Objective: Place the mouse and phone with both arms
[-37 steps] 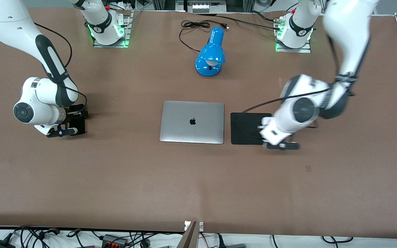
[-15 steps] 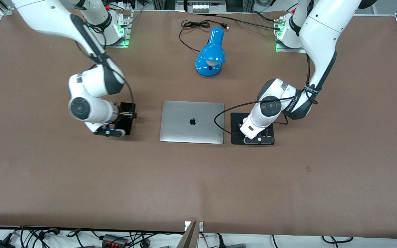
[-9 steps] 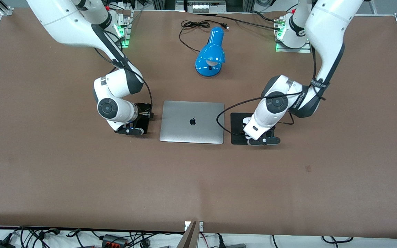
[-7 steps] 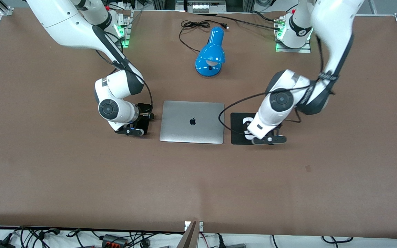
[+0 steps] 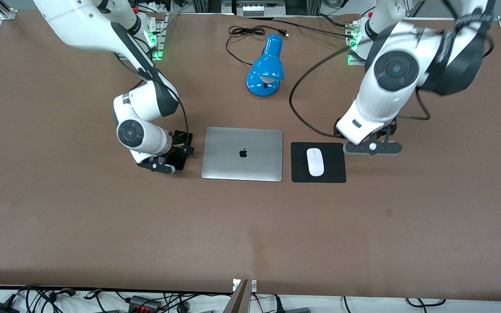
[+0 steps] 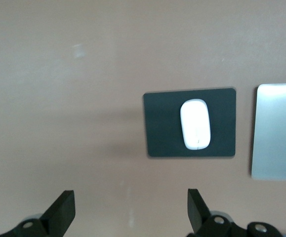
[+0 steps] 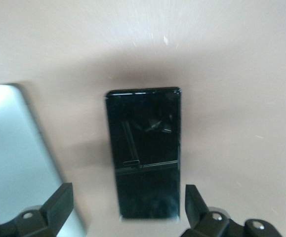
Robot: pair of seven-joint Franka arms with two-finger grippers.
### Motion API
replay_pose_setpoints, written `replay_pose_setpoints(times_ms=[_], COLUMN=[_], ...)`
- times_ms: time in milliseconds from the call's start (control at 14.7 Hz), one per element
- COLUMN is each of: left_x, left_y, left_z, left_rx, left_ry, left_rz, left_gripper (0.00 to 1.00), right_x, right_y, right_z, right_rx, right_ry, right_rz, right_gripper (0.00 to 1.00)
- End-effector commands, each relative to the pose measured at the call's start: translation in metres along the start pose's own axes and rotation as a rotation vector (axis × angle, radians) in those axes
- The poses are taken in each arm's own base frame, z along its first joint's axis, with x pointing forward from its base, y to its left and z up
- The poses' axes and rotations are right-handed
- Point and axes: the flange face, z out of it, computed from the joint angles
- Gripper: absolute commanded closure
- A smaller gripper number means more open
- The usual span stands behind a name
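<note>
Letting go cleanly is the job now, and both my pincers look released. My right gripper (image 7: pixel 125 210) hangs low with its fingers (image 7: pixel 59 202) spread wide on either side of the phone (image 7: pixel 143 150), which lies flat on the table (image 5: pixel 59 226), touching neither finger, just beside the laptop (image 5: pixel 242 154) at the side toward the right arm's end. From the front camera the phone is only partly hidden under my right gripper (image 5: pixel 168 161). To do this well, I judge I should rise straight up, without twisting, so no fingertip catches the phone's edge and skews it against the laptop.

My left gripper (image 5: pixel 372 148) is up in the air over bare table beside the mouse pad (image 5: pixel 318 162), fingers (image 6: pixel 196 210) apart and empty. The mouse (image 5: pixel 315 161) sits on the middle of the pad, its long axis running toward the table's front edge. All this lies mid-table, well away from every corner. The blue lamp (image 5: pixel 266 69) stands nearer the edge where the arm bases are, clear of both retreat paths.
</note>
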Motion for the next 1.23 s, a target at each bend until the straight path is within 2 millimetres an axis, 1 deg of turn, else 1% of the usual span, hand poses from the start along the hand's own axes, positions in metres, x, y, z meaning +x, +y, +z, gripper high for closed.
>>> replay_pose_setpoints(times_ms=[0, 68, 136, 205, 273, 341, 409, 477, 545, 614, 750, 818, 886, 1023, 1091, 1159], left_x=[-0.006, -0.008, -0.008, -0.005, -0.005, -0.003, -0.007, -0.015, -0.023, -0.026, -0.030, -0.029, -0.030, -0.036, -0.034, -0.033], left_y=[-0.031, -0.041, -0.065, -0.095, -0.111, -0.128, -0.161, -0.169, -0.180, -0.184, -0.188, -0.190, -0.191, -0.197, -0.203, -0.204], left_z=[-0.058, -0.069, -0.069, -0.068, -0.069, -0.065, -0.066, -0.059, -0.048, -0.045, -0.050, -0.043, -0.045, -0.038, -0.037, -0.038], left_rx=[0.011, 0.011, 0.013, -0.022, -0.110, -0.160, -0.204, -0.239, -0.273, -0.286, -0.220, -0.154, -0.143, -0.145, -0.146, -0.145], left_ry=[-0.014, -0.019, -0.064, -0.094, -0.104, -0.109, -0.097, -0.092, -0.080, -0.053, 0.022, 0.043, 0.075, 0.062, 0.063, 0.065], left_rz=[0.042, 0.053, 0.053, 0.062, 0.134, 0.152, 0.101, 0.069, 0.048, 0.038, 0.031, 0.032, 0.027, 0.017, 0.013, 0.014], left_gripper=[0.00, 0.00, 0.00, 0.00, 0.00, 0.00, 0.00, 0.00, 0.00, 0.00, 0.00, 0.00, 0.00, 0.00, 0.00, 0.00], right_x=[-0.007, 0.000, 0.011, 0.015, 0.024, 0.030, 0.033, 0.034, 0.036, 0.038, 0.045, 0.046, 0.052, 0.059, 0.061, 0.064], right_y=[-0.004, 0.000, 0.011, 0.019, 0.033, 0.047, 0.058, 0.070, 0.083, 0.097, 0.132, 0.156, 0.178, 0.214, 0.226, 0.239], right_z=[-0.103, -0.135, -0.164, -0.188, -0.212, -0.230, -0.250, -0.268, -0.286, -0.301, -0.319, -0.335, -0.340, -0.348, -0.351, -0.352], right_rx=[-0.013, -0.015, -0.014, -0.015, -0.030, -0.057, -0.085, -0.097, -0.097, -0.096, -0.096, -0.106, -0.121, -0.091, -0.075, -0.067], right_ry=[0.032, 0.029, 0.028, 0.036, 0.069, 0.103, 0.132, 0.137, 0.129, 0.123, 0.127, 0.158, 0.165, 0.177, 0.179, 0.181], right_rz=[-0.014, -0.023, -0.029, -0.047, -0.064, -0.081, -0.107, -0.131, -0.150, -0.169, -0.231, -0.260, -0.282, -0.267, -0.281, -0.288], right_gripper=[0.00, 0.00, 0.00, 0.00, 0.00, 0.00, 0.00, 0.00, 0.00, 0.00, 0.00, 0.00, 0.00, 0.00, 0.00, 0.00])
